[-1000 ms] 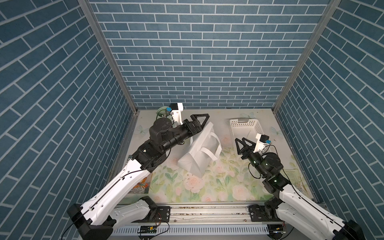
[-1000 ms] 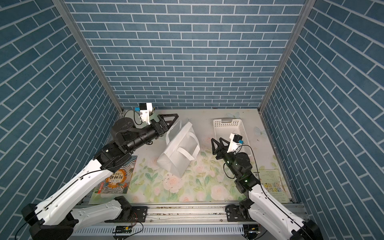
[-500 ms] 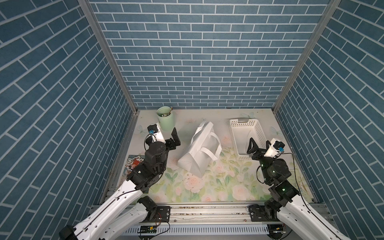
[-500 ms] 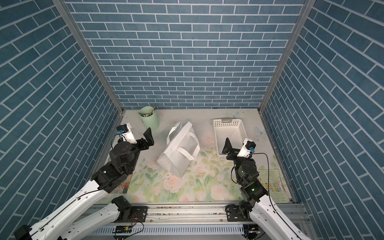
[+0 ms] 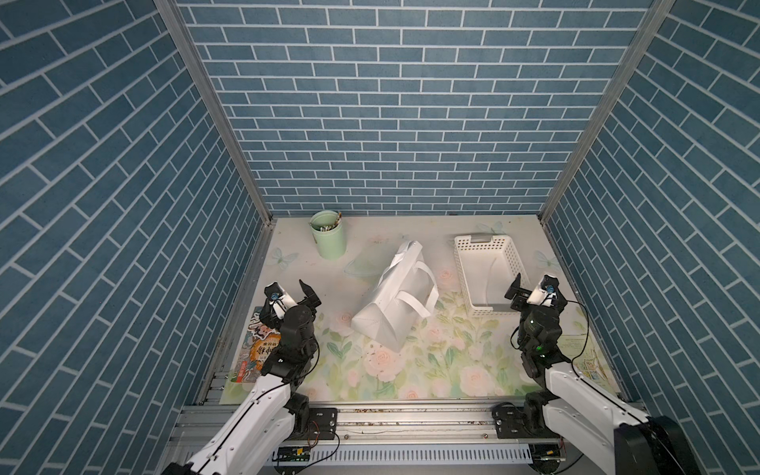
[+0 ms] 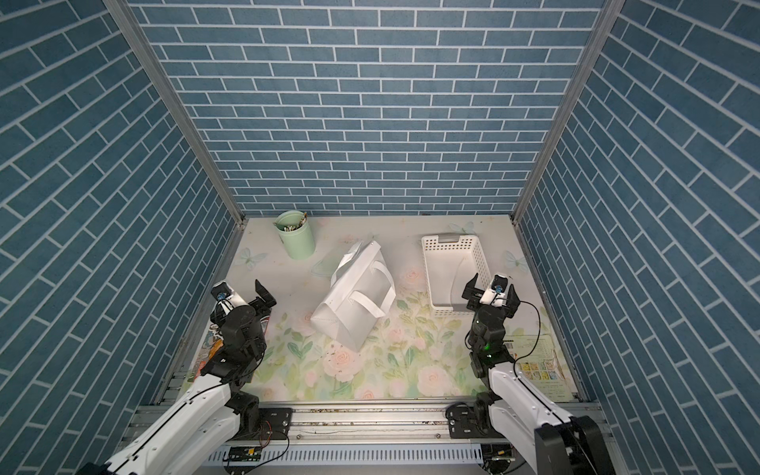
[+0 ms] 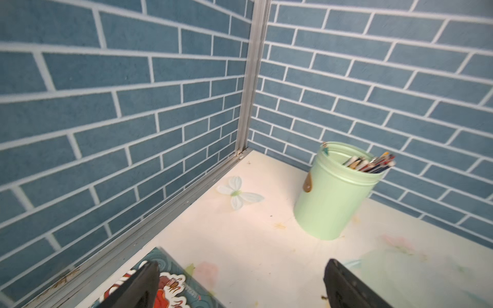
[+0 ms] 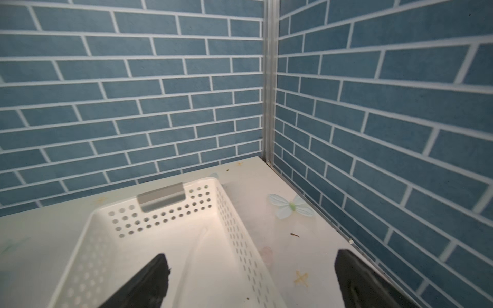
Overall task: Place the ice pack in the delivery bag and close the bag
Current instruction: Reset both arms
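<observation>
ice pack first: we cannot find it for certain in any view. a flat, pale green, see-through shape (image 5: 360,269) lies on the worktop (image 5: 411,370) just beside the delivery bag (image 5: 395,304). we cannot tell whether that is the pack or only a print on the floral mat. it may equally be hidden inside the bag, whose inside no view shows.

we judge such a pack to be dense for its bulk and slick-skinned. it would be stiff if frozen and saggy if thawed, so we would pinch it across a narrow edge or seam, not on the broad face, where fingers could slide off.

in both top views the bag lies on its side in the middle of the worktop, with its strap handles (image 5: 427,288) draped over the upper face. it looks soft and light, and its mouth seems pressed nearly flat, so it would probably need holding open by a rim or strap.

the left fingers (image 7: 141,285) are spread wide and grasp nothing, above the corner of a printed booklet (image 5: 259,349), with a green cup (image 5: 329,240) of pens beyond. the right fingers (image 8: 149,282) are likewise released and bare, over the near end of the white perforated basket (image 5: 462,267), which looks unfilled.
</observation>
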Controlling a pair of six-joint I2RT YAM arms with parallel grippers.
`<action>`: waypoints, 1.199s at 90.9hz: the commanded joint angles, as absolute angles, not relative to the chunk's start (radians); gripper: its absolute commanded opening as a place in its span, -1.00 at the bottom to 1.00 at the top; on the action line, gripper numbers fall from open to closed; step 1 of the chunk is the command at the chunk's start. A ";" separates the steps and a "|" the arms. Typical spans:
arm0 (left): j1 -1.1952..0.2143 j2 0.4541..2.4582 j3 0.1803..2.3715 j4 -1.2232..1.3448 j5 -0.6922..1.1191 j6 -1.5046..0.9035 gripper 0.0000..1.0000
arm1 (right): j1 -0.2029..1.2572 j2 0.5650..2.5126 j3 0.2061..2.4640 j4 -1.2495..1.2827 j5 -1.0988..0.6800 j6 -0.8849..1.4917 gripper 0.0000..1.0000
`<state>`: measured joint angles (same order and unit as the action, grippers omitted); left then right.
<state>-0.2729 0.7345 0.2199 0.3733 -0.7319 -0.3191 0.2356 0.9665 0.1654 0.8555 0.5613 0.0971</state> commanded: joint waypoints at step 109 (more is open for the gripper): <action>-0.009 1.513 0.172 1.358 -0.161 -0.071 0.99 | 0.087 1.531 0.188 1.359 0.256 -0.004 0.99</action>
